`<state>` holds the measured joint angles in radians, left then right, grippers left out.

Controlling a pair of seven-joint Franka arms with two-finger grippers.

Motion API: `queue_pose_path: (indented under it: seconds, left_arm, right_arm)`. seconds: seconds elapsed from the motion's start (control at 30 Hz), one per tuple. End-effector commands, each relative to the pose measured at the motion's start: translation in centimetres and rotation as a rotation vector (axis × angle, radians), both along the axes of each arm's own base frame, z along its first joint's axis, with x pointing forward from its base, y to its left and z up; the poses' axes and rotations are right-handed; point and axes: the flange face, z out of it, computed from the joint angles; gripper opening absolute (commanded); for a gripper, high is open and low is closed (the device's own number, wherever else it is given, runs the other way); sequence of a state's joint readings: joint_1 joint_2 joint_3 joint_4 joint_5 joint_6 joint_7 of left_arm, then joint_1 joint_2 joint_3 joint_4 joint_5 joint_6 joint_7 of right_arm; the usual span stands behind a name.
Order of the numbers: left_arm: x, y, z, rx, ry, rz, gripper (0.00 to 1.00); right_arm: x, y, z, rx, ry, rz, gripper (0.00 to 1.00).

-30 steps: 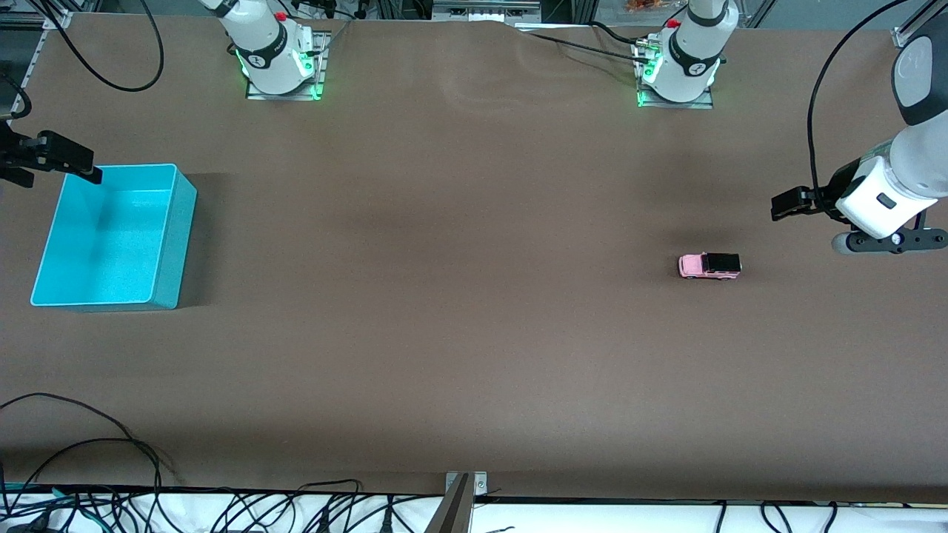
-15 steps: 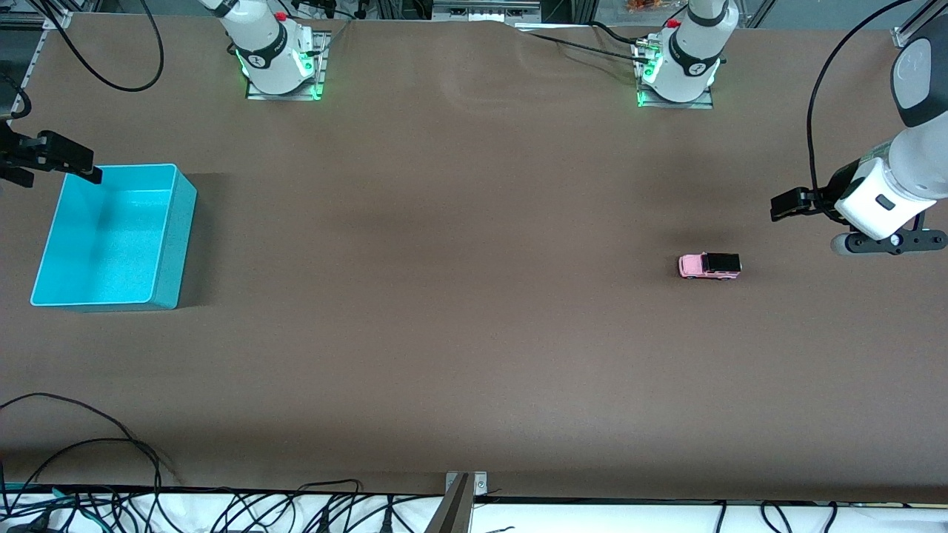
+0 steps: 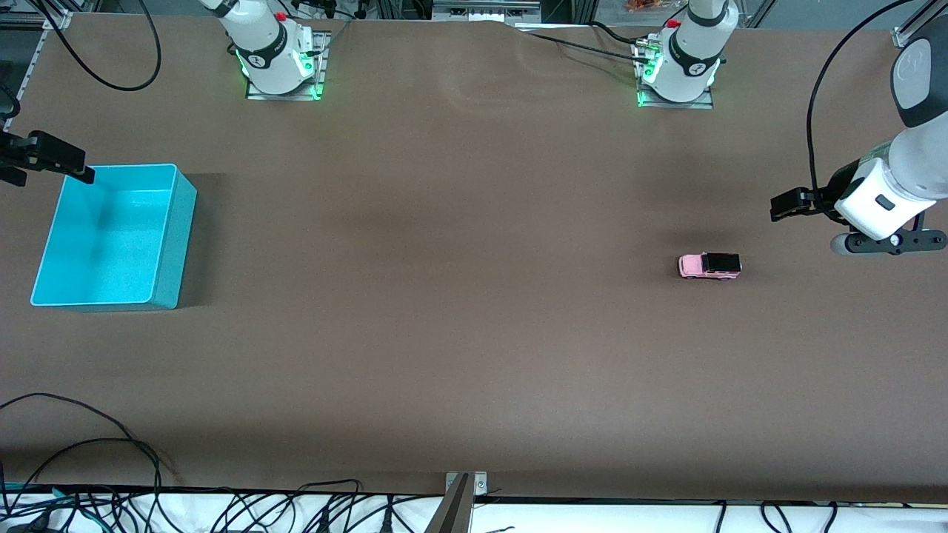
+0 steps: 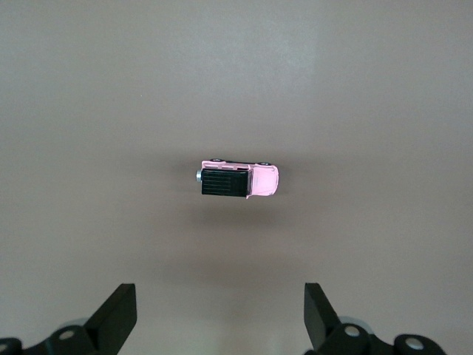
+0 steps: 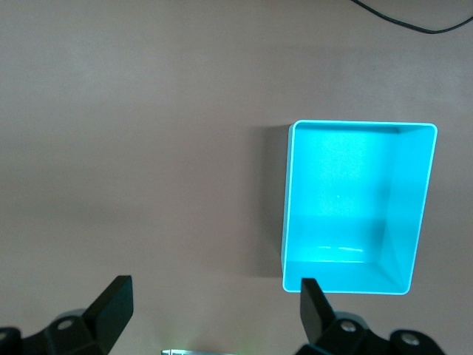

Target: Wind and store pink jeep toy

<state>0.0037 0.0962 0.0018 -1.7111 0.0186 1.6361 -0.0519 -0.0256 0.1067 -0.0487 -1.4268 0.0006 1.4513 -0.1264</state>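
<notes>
The pink jeep toy (image 3: 709, 266) stands on its wheels on the bare brown tabletop (image 3: 459, 311), toward the left arm's end and well apart from everything else. Its long axis runs along the length of the tabletop, on the 3-to-9 line of the front view: the pink hood points to 9 o'clock, toward the right arm's end, and the black roof sits at the 3 o'clock end. That likely leaves its flat sides free for a pinch across the body.

The left end effector (image 3: 786, 204) hangs over the tabletop at about 2 o'clock from the jeep, empty, its fingers (image 4: 118, 314) spread wide. In the left wrist view the jeep (image 4: 238, 178) lies ahead of the spread fingers, which suggests this arm is lining up the pickup; nothing is touched yet, so winding and storing are both still to do.

At the right arm's end, out toward 9 o'clock, sits the turquoise bin (image 3: 174, 244), open-topped and empty, probably the storage spot. The right end effector (image 3: 55, 159) waits over the bin's corner farthest from the front camera, also wide and empty.
</notes>
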Motion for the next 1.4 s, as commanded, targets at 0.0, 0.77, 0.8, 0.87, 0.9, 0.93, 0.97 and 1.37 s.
queue_pose_path:
  seconds: [0.0, 0.77, 0.8, 0.87, 0.9, 0.93, 0.97, 1.37]
  left_arm:
    - [-0.2, 0.2, 0.2, -0.024, -0.001, -0.006, 1.00]
    - [-0.2, 0.3, 0.2, -0.024, -0.001, -0.004, 1.00]
    - [-0.2, 0.2, 0.2, -0.024, -0.001, -0.006, 1.00]
    - [-0.2, 0.2, 0.2, -0.024, -0.001, -0.006, 1.00]
    - [-0.2, 0.2, 0.2, -0.024, -0.001, -0.006, 1.00]
    - [-0.2, 0.2, 0.2, -0.024, -0.001, -0.006, 1.00]
    - [-0.2, 0.2, 0.2, -0.025, -0.001, -0.007, 1.00]
    - [-0.2, 0.3, 0.2, -0.024, -0.001, -0.004, 1.00]
  right_arm:
    - [-0.3, -0.3, 0.7, 0.024, -0.003, 0.004, 1.00]
    - [-0.4, -1.3, 0.8, 0.061, -0.007, -0.024, 1.00]
    - [-0.4, -1.2, 0.8, 0.061, -0.007, -0.024, 1.00]
    - [-0.3, -1.1, 0.7, 0.061, -0.007, -0.027, 1.00]
    - [-0.3, -1.0, 0.7, 0.061, -0.007, -0.025, 1.00]
    - [-0.3, -0.9, 0.7, 0.061, -0.007, -0.024, 1.00]
    - [-0.3, -0.6, 0.8, 0.061, -0.008, -0.016, 1.00]
    - [-0.2, -0.3, 0.8, 0.059, -0.014, -0.015, 1.00]
